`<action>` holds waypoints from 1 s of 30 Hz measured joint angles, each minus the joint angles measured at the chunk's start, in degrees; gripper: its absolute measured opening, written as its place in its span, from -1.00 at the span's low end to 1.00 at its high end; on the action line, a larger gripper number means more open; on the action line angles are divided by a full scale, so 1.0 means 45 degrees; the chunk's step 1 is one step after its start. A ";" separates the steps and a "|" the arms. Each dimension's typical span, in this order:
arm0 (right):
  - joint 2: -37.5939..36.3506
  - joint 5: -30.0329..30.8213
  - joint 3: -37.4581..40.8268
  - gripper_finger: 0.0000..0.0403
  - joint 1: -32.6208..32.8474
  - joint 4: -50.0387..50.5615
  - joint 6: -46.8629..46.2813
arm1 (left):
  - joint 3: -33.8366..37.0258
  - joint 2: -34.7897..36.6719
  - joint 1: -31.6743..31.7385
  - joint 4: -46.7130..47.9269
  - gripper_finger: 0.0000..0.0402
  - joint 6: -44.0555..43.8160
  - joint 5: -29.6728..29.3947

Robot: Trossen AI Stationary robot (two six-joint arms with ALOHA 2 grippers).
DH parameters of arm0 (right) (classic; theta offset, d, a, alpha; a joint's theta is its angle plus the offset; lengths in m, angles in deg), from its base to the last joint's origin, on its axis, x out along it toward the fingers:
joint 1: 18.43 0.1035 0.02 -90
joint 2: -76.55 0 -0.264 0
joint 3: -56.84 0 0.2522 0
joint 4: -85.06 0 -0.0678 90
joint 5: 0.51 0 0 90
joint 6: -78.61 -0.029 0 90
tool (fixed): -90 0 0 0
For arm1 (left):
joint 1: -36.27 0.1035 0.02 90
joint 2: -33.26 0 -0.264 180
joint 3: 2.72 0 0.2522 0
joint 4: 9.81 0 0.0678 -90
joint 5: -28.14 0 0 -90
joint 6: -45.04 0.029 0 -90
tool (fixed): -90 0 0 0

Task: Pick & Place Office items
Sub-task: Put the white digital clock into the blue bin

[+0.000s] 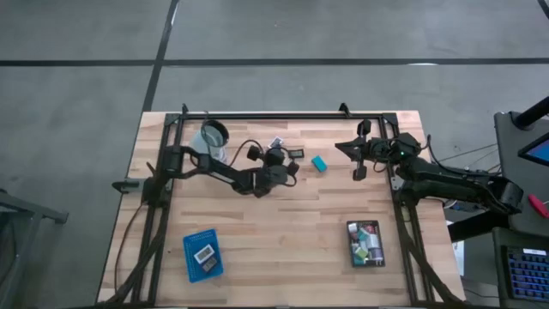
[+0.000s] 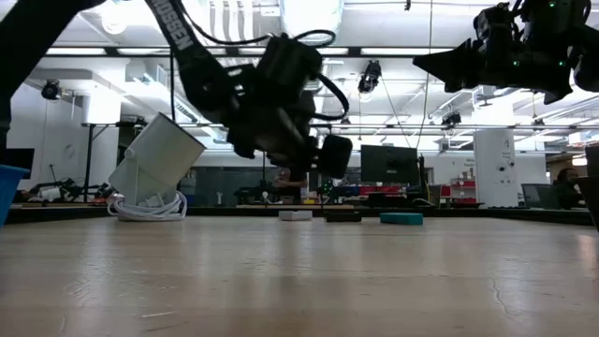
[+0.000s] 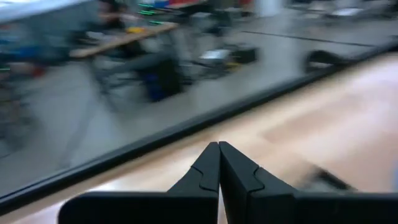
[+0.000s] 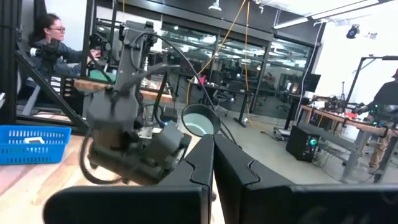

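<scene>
Left gripper [image 1: 294, 169] hangs above the surface [image 1: 283, 232] near its far middle, fingers [image 3: 219, 171] pressed together, nothing between them. Right gripper [image 1: 341, 145] sits raised at the far right, fingers [image 4: 214, 165] also pressed together and empty. Loose items lie on the far strip: a teal block [image 1: 318, 163] between the two grippers, a flat dark piece [image 1: 294, 153] and a small white piece [image 1: 276, 143] just beside the left gripper. The black tray [image 1: 365, 244] at near right holds several coloured pieces; the blue tray [image 1: 202, 254] at near left holds a labelled rectangle. A whitish bin [image 1: 214, 137] lies tipped at far left. Risks, as I judge them: with fingers pressed shut, a descent onto a block would push it rather than pick it, so they must spread first. The dark and white pieces lie close together, so a grasp on one could nudge the other. Flat pieces offer little edge and may slip. Both arms working the same far strip could collide. The left arm's cable could also drag the bin.
</scene>
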 joint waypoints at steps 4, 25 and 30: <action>0.0004 0.0000 -0.0005 -0.96 0.0000 0.0039 -0.0005 | -0.0316 -0.0016 -0.0032 0.0399 -0.97 -0.0164 -0.0442; 0.0023 -0.0002 -0.0010 -0.96 0.0005 0.0471 -0.0001 | 0.0988 0.3444 -0.0067 0.4355 -0.97 0.0981 0.6555; 0.0024 -0.0005 -0.0005 -0.96 0.0005 0.0466 0.0000 | 0.1197 0.3908 -0.0058 0.5064 -0.97 0.0345 0.6998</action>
